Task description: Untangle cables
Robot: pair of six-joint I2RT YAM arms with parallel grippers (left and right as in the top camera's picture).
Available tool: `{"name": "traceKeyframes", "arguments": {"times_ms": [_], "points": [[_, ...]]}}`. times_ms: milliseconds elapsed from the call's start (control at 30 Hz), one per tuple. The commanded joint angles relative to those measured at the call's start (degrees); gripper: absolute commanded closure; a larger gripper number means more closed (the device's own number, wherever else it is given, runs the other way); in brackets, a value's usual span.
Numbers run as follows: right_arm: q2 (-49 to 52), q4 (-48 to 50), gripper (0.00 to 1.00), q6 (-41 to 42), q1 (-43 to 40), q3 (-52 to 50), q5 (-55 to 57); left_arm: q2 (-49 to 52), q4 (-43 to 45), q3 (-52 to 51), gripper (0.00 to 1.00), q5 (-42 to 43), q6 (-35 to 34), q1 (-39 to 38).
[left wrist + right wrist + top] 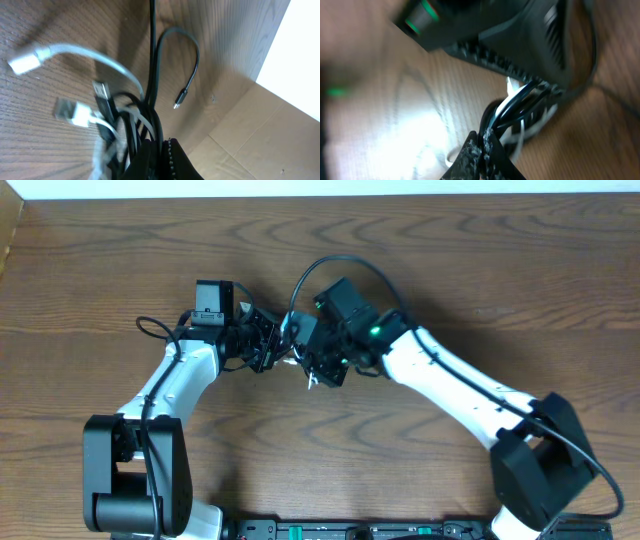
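both arms are meeting at mid-table [480, 250]. left gripper [275, 348] is reaching in from 9 o'clock and right gripper [318, 368] from 3 o'clock, fingertips just beside each other. the right one is sitting at about 4 o'clock of the left.

cable bundle [131, 125] is hanging between them, mostly hidden under the grippers in the overhead view. in the left wrist view, the left jaws are pressing together on the bundle at 6 o'clock. black and white strands are running up from the pinch toward 12. loose ends are fanning out: white plug [22, 63] toward 10 o'clock, black usb plug [101, 91] toward 11, and small black plug [178, 104] curling over at 1.

in the right wrist view, the right jaws are pressing together at 6 o'clock. they look to be nipping strands where black and white cords are converging right at the tips. i cannot tell which colour is actually caught, the view being blurred.

judging: both grippers are equally near, sharing one knot. the bundle's long axis is lying roughly along the line between them. the coming pull looks like it's turning on separating along that 10-to-4 line. the risk is both arms dragging the same strand.
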Motion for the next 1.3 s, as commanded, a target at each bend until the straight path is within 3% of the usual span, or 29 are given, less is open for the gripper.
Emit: {"name": "traceKeyframes", "arguments": {"times_ms": [0,267,467,600,767,833,1067,1267], "points": [[-3.2,0.1,0.99,-0.3,-4.0,-0.2,-13.6,-0.2,0.0,-0.2,0.92,-0.6,0.2,-0.1],[-3.0,-0.9,0.99,-0.3,-10.4,-2.0,-19.0,-0.2,0.0,-0.2,0.93,-0.6,0.4,-0.1],[-3.1,-1.0,0.99,-0.3,-8.7,-2.4,-19.5,-0.2,0.0,-0.2,0.93,-0.5,0.3,-0.1],[-3.1,0.1,0.78,-1.4,-4.7,-2.4,-12.1,-0.2,-0.1,-0.2,0.93,-0.5,0.3,-0.1],[-3.0,0.5,0.69,-1.4,0.5,-2.4,2.8,-0.2,-0.2,-0.2,0.92,-0.5,0.3,-0.1],[-3.0,0.6,0.52,-1.4,1.8,-2.4,6.7,-0.2,-0.2,-0.2,0.93,-0.5,0.3,-0.1],[-1.3,2.9,0.51,-1.4,3.1,-2.5,9.7,-0.2,-0.2,-0.2,0.93,-0.3,0.3,-0.1],[1.2,4.0,0.57,-1.1,3.4,-2.5,9.6,-0.2,-0.2,-0.2,0.93,-0.3,0.3,-0.1]]}}
